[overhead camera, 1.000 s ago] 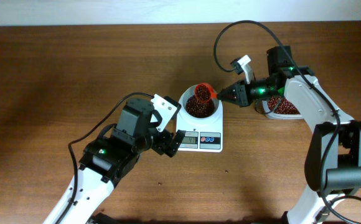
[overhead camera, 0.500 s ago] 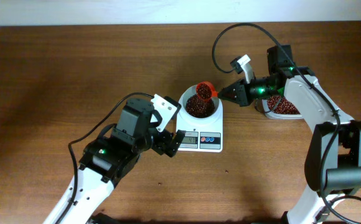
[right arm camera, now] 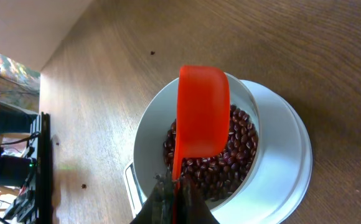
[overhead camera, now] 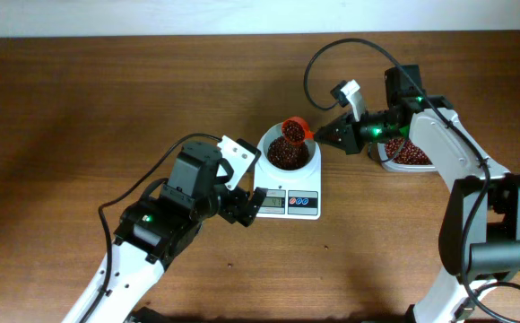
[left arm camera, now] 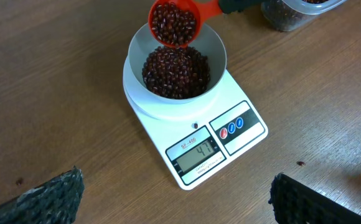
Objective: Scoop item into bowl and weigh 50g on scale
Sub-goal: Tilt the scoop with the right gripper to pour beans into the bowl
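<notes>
Right gripper (overhead camera: 325, 136) clenched on the red-orange plastic scoop (left arm camera: 174, 23), tipped just ahead of it over the small round white bowl (left arm camera: 215, 50) of dark red-brown beans (left arm camera: 175, 70) on the flat white digital scale (left arm camera: 152, 118), which reads 47, probably for a trickled top-up; left gripper (left arm camera: 180, 205) released, scale just ahead.

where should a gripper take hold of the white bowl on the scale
Likely the bowl by its rim, pinched from above on the side opposite the red scoop: its walls are smooth and flared, without handles, and beans fill the middle.
</notes>
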Available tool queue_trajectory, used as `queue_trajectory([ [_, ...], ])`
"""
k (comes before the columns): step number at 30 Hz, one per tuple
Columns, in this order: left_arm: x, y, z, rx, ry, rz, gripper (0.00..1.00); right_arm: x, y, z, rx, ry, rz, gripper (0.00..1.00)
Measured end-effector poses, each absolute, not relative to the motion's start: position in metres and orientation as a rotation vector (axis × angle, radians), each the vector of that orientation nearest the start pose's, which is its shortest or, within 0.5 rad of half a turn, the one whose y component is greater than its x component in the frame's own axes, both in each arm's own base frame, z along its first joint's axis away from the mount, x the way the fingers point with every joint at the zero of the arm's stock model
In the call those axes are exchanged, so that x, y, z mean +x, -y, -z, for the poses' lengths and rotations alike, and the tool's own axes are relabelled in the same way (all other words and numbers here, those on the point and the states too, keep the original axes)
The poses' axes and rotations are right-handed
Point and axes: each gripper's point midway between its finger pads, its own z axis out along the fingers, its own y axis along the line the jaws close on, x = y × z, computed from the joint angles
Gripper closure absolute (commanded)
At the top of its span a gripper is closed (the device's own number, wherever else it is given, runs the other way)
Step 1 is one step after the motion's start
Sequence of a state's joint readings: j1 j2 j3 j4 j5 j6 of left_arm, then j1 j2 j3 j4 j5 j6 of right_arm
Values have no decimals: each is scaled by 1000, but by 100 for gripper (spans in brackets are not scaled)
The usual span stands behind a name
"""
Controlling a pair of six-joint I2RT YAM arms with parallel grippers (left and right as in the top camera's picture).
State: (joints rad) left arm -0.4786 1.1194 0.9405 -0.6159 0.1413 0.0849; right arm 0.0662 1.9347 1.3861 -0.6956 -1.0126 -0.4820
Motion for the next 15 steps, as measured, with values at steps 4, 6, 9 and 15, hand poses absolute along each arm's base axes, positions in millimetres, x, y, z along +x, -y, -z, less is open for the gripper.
queue_trajectory([
  [4,280,172,-192,729,-2270,356,1,396,-173,-128,-868,-2199,-1200,96],
  [6,280,172,-192,729,-2270,356,1,394,-173,-128,-865,-2203,-1213,96],
  [9,280,172,-192,729,-2270,356,1,394,-173,-128,-866,-2204,-1210,96],
  [15,280,172,-192,729,-2270,356,1,392,-174,-129,-849,-2217,-1233,96],
])
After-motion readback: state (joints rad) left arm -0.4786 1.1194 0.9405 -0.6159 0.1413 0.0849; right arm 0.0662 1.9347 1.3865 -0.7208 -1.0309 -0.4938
